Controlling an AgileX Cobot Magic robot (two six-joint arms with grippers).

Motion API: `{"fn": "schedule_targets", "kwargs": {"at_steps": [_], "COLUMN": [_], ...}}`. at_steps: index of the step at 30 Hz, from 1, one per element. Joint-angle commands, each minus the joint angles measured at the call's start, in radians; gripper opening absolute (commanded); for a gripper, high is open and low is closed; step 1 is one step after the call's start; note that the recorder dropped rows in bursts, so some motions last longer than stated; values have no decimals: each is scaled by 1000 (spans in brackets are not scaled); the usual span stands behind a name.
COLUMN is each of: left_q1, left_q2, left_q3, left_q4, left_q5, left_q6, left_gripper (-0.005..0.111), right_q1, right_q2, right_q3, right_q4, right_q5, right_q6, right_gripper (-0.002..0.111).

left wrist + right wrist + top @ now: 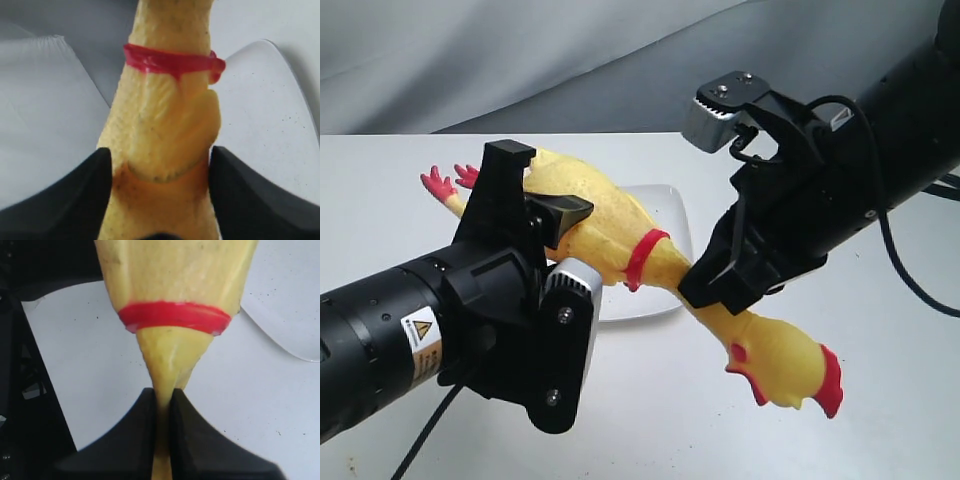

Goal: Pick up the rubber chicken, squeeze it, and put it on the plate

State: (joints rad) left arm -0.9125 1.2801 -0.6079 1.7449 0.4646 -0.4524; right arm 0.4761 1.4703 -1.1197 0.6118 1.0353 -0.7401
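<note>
- Left gripper closing around rubber chicken body.
- Right gripper pinches its neck flat.
- Exterior view: chicken overlaps plate; head toward 4 o'clock, feet 10 o'clock.

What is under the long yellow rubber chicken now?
Under the yellow rubber chicken lies the glossy white rounded-square plate. The chicken and the black left gripper hide most of the plate.

White tabletop under soft even light, creased grey cloth backdrop behind
</note>
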Motion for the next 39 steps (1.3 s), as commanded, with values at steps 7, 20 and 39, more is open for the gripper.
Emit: {"fn": "schedule_targets", "kwargs": {"at_steps": [7,20,39], "left_q1": [-5,-5,-5], "left_q2": [1,1,1], "left_q3": [-3,-3,-3], "left_q4": [-1,-1,-1], "left_q5": [-17,-17,14], "left_q6": [-8,-21,-64], "left_gripper": [1,73,1], "right_q1": [3,3,3], "right_q2": [-6,-6,-6], "right_q3": [-6,-6,-6], "right_q4": [27,87,67], "right_q5": [35,64,46], "right_q6": [-21,-71,-73], "right_gripper": [0,0,0]}}
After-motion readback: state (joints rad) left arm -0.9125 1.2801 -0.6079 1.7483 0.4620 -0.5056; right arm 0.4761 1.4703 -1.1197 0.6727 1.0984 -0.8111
